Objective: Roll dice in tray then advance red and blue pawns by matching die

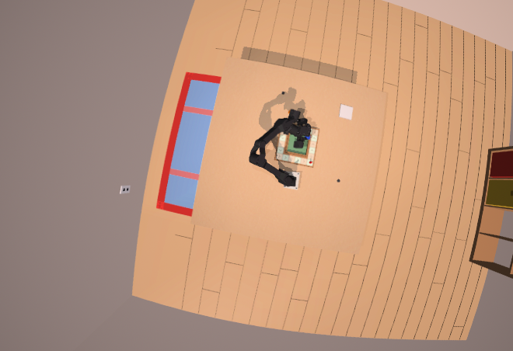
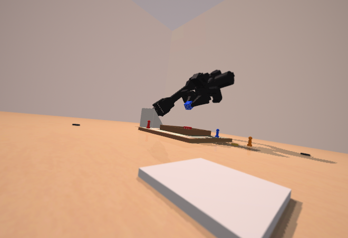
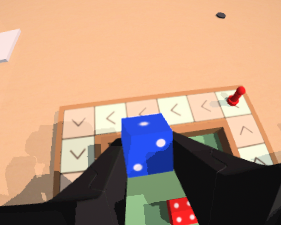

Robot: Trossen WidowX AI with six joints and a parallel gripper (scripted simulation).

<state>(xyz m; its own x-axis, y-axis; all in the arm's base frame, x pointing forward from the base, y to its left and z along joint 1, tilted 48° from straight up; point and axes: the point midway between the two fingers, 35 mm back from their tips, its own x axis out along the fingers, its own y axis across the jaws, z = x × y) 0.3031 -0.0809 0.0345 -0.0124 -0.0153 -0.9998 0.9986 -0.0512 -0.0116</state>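
My gripper [image 2: 189, 103] [image 3: 144, 141] is shut on the blue die [image 2: 187, 105] [image 3: 147, 146] and holds it above the tray. The red die [image 2: 187, 128] [image 3: 182, 212] lies inside the tray [image 2: 180, 130] [image 1: 298, 154], on its green floor; its top face is partly cut off in the wrist view. The red pawn [image 1: 310, 161] [image 2: 148, 124] [image 3: 236, 96] stands upright on a corner square of the arrow board [image 1: 315, 142] [image 3: 175, 110]. The blue pawn [image 2: 217, 133] stands upright on the board's other side; the arm hides it in the top view.
An orange pawn [image 2: 250, 141] stands on the table beside the board, near a flat yellow piece [image 2: 234, 144]. A white slab [image 1: 346, 111] [image 2: 213, 185] [image 3: 2, 46] lies farther off. Small black discs [image 1: 283, 92] [image 1: 338, 180] lie on the table.
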